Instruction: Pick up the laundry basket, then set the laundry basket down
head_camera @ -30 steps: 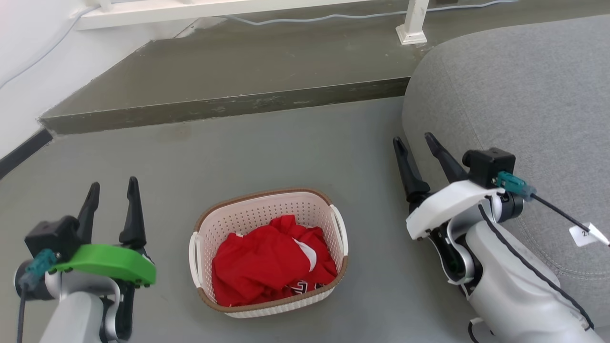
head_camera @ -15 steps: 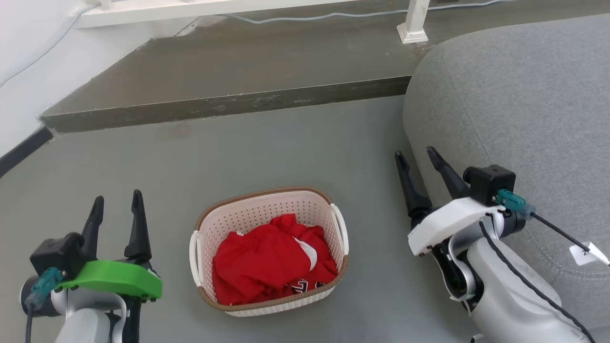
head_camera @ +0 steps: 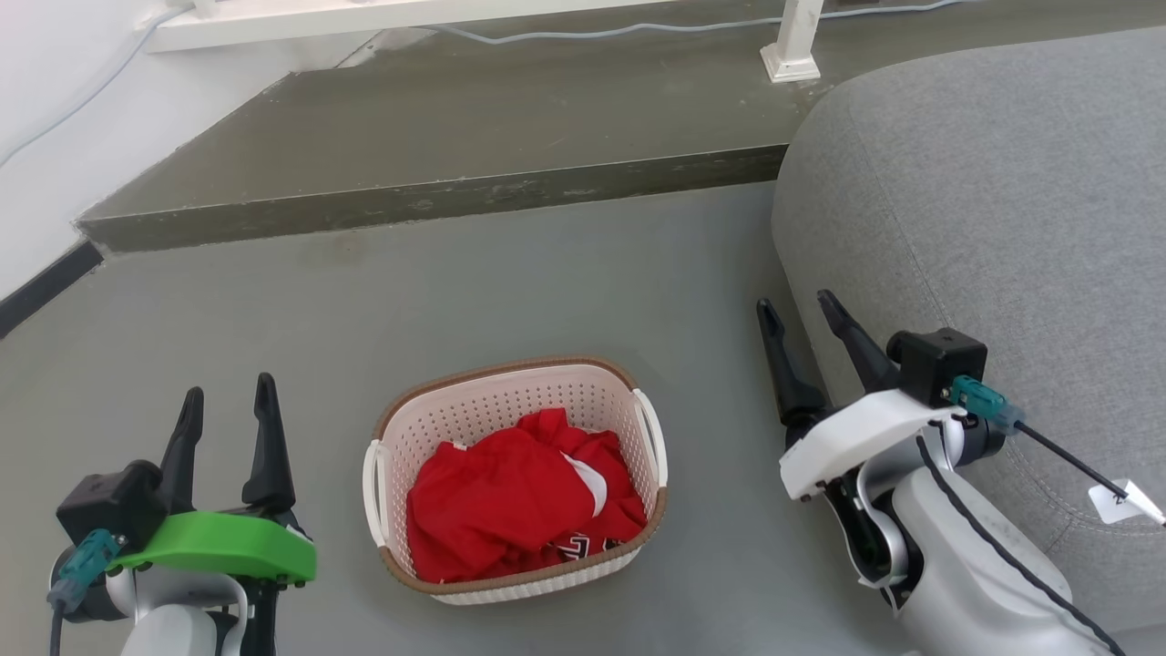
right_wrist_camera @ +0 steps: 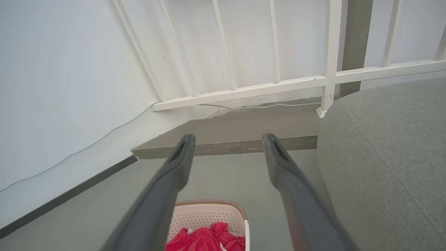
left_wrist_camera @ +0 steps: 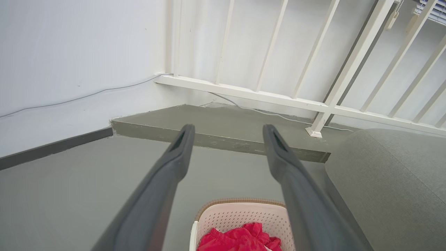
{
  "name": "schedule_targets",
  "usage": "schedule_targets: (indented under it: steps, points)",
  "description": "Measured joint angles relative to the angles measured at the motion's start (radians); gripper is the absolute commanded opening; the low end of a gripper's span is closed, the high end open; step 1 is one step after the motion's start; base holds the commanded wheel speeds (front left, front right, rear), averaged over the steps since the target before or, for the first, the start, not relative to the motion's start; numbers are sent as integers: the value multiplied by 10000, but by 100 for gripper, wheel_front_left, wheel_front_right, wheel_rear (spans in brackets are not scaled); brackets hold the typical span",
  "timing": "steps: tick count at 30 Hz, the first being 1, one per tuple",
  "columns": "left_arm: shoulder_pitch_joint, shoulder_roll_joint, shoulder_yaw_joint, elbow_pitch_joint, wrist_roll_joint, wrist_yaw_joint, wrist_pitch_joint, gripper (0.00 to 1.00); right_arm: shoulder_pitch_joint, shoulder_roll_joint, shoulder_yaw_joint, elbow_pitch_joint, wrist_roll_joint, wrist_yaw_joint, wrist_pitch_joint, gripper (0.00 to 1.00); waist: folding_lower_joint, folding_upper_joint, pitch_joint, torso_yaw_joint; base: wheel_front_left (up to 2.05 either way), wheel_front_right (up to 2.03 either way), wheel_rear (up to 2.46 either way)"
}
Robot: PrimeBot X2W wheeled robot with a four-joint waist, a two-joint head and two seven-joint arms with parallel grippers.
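Observation:
The laundry basket (head_camera: 510, 401) stands on the grey floor in the head view, cream-white with perforated walls, a brown rim and white side handles. A crumpled red garment (head_camera: 519, 497) fills it. My left gripper (head_camera: 228, 401) hovers open to the basket's left, well apart from it. To the right, beside the sofa, my right gripper (head_camera: 800, 308) is open and empty too. In the left wrist view the basket (left_wrist_camera: 240, 212) sits low between the fingers, and the right wrist view shows the basket (right_wrist_camera: 209, 214) at its bottom edge.
A grey sofa (head_camera: 1002, 210) rises at the right, close to my right arm. A raised concrete step (head_camera: 437, 196) crosses the back, with a white railing (left_wrist_camera: 313, 104) and a cable on it. A white wall with a dark baseboard (head_camera: 46, 282) lies left.
Both grippers have drawn back toward the lower edge of the head view, staying open. The basket has not moved.

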Motion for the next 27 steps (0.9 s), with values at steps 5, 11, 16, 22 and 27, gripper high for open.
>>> schedule_targets:
  steps: [5,11,16,22,27]
  points:
    - [78,-33,115,-38,73,-79,0,100,138,35,-63,-12,-128,17,0,100,0,0,-8,-12,0,0,0]
    - [87,-71,278,-109,173,-128,0,100,174,86,-111,-10,-217,59,0,100,0,0,-17,-20,0,0,0]
    - [178,-119,343,-128,245,-176,0,100,267,105,-159,4,-221,105,0,100,0,0,-12,-21,0,0,0]
    - [202,-176,401,-144,259,-267,0,100,291,192,-211,12,-305,178,0,100,0,0,-9,-24,0,0,0]
    - [224,-291,454,-165,257,-405,0,100,304,221,-263,31,-314,196,0,100,0,0,-19,-31,0,0,0]
